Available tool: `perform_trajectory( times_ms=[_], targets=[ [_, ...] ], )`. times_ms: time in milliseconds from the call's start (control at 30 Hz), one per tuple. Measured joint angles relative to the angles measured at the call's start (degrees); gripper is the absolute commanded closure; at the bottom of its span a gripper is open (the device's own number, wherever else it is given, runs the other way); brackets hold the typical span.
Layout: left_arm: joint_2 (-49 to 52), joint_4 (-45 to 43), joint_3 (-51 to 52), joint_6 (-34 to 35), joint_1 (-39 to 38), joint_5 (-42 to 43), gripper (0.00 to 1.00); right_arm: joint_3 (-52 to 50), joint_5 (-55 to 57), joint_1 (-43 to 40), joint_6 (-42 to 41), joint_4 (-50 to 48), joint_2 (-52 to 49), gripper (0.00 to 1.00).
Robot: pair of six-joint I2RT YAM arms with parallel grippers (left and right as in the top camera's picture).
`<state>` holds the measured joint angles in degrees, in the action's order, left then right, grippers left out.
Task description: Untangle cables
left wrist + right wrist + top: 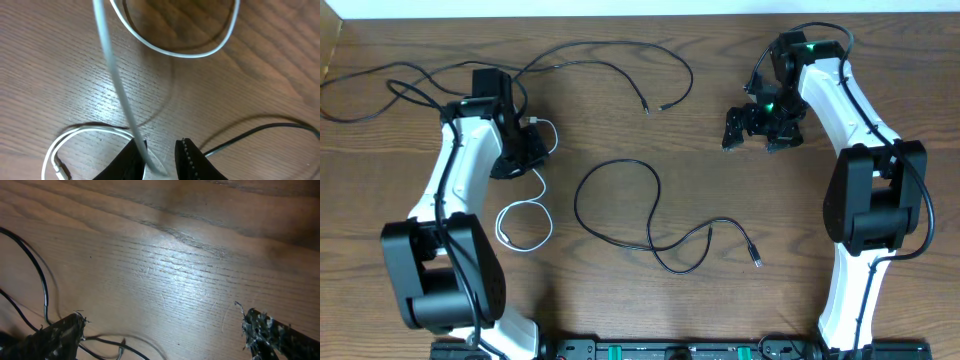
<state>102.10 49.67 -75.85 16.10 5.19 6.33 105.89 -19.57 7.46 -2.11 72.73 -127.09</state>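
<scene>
Take the white cable (521, 204) as your reference. It lies on the wooden tabletop (620, 310) just beside your left arm. One end is curled into a loose loop on the side nearer the robot's base, and a strand rises from that loop to your left tool (532, 140).

In the left wrist view, the white cable (116, 85) comes up off the wood and passes between the fingers of the left tool (161, 142). It rests against one finger, with a gap showing on its other side. The jaws stand narrow, but you cannot tell from here whether they are clenched on it. Further loops of the white cable lie flat on the wood beyond the fingers.

One black cable (620, 162) lies to the right of the white cable, apart from it, winding across the middle of the tabletop with its plug end toward the right arm. The second black cable (690, 72) arcs over the far side of the white cable, and both of its ends lie near each other.

Your right tool (756, 138) is well to the right of the white cable. It is released, with its jaws spread wide over bare wood and nothing between them (161, 316).
</scene>
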Motion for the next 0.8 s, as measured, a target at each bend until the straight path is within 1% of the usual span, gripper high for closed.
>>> perform_trajectory(
  times_ms=[200,800],
  targets=[
    [-2.38,0.55,0.00,0.37,0.00,0.00,0.74,0.00,-0.02,0.00,0.02,-0.22,0.00,0.01],
    [-2.34,0.22,0.00,0.42,0.00,-0.28,0.74,0.00,-0.02,0.00,0.02,0.22,0.00,0.01]
  ],
)
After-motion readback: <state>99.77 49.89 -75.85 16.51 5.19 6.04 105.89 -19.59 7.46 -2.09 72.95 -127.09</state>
